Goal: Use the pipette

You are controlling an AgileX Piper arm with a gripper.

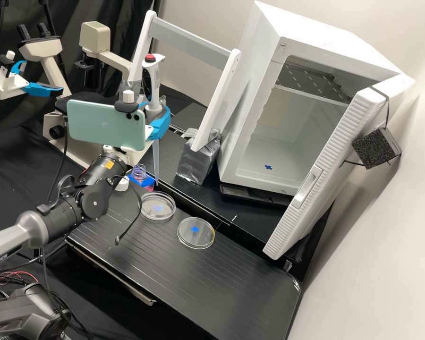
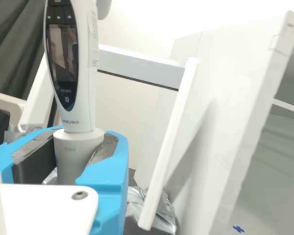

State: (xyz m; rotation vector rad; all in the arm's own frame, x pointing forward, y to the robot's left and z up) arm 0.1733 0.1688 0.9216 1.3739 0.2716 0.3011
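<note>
A: What is seen in each view?

B: In the high view, the pipette is held upright by the gripper; its red button is uppermost, and its tip is pointed down near the bottle. In the wrist view, the screen and the grey collar are shown closely.

A: How many of each are counted?

B: One pipette, one bottle, open at the mouth, and one white cap beside it. Two dishes are laid on the bench, near each other but apart: one dish nearer the bottle, a second dish farther from it. One phone is mounted at the gripper. One stand is set behind, with foil wrapped about its base, and one cabinet is placed beside it, its single door swung open.

A: And the fingers?

B: The two blue fingers are closed about the collar, parted only by its width. It is gripped between their dark pads, one on either side. Whether the tip is touched to anything cannot be told.
</note>
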